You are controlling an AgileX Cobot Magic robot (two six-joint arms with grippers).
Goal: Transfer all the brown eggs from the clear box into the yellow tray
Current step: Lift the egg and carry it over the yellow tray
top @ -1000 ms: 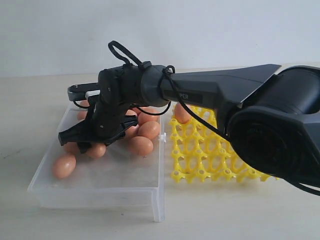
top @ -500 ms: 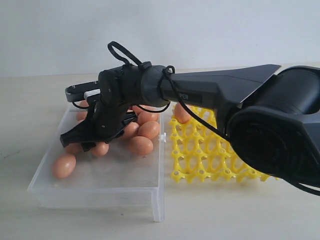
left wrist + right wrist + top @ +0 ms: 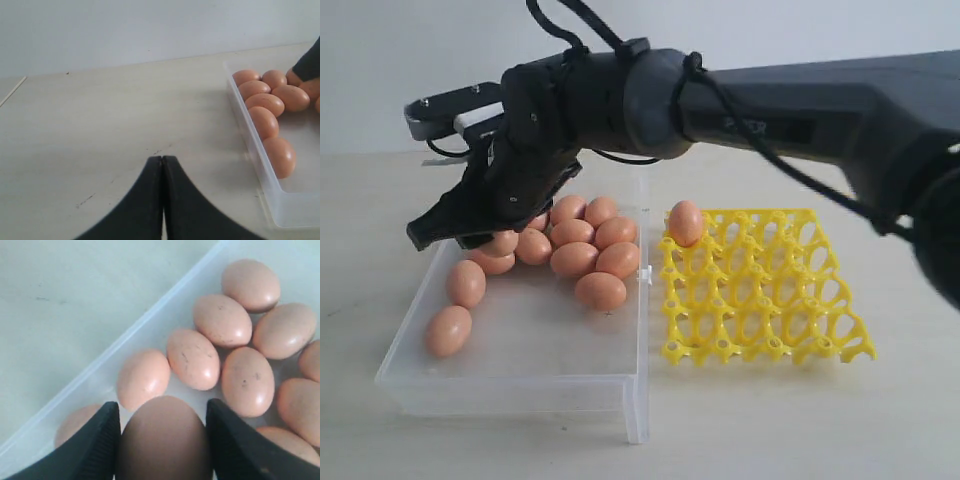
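right gripper (image 3: pixel 162 407) clamped on one brown egg (image 3: pixel 162 445), long axis along the fingers (image 3: pixel 95 445), above the clear box (image 3: pixel 510 385) left end; yellow tray (image 3: pixel 760 330) lay rightward past the box wall, corner egg (image 3: pixel 685 222) seated; left gripper (image 3: pixel 162 170) pinched together, empty, over the counter (image 3: pixel 100 125)

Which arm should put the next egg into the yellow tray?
Right. The right gripper holds a brown egg above the clear box, which sits beside the yellow tray. The left gripper is shut and empty, over the table outside the box.
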